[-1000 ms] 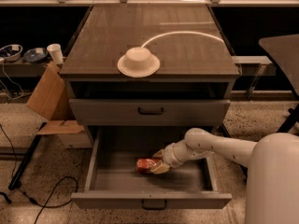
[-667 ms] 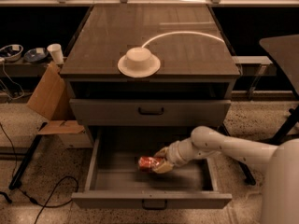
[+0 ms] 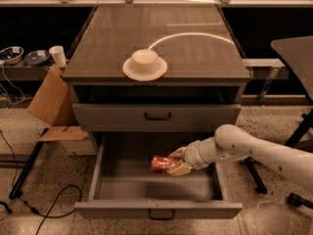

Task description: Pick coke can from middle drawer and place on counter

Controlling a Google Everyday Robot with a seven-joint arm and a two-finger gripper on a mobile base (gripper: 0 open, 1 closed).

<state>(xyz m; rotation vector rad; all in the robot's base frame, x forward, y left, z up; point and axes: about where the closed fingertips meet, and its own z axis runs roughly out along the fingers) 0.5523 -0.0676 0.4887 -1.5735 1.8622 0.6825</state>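
Observation:
The coke can (image 3: 159, 164) is red, lies on its side and is held just above the grey floor of the open middle drawer (image 3: 122, 180). My gripper (image 3: 175, 162) reaches into the drawer from the right and is shut on the can's right end. The white arm (image 3: 254, 153) comes in from the lower right over the drawer's right wall. The counter (image 3: 195, 48) is the dark glossy cabinet top above, with a thin white curved line across it.
A white upturned bowl on a plate rim (image 3: 145, 64) sits at the counter's front middle. The closed drawer front (image 3: 156, 115) with a black handle lies above the open drawer. A cardboard box (image 3: 51, 102) and cables lie on the floor to the left. A dark table (image 3: 296, 53) stands at the right.
The can has come up off the drawer floor in my gripper, and the arm has drawn back a little to the right and upward.

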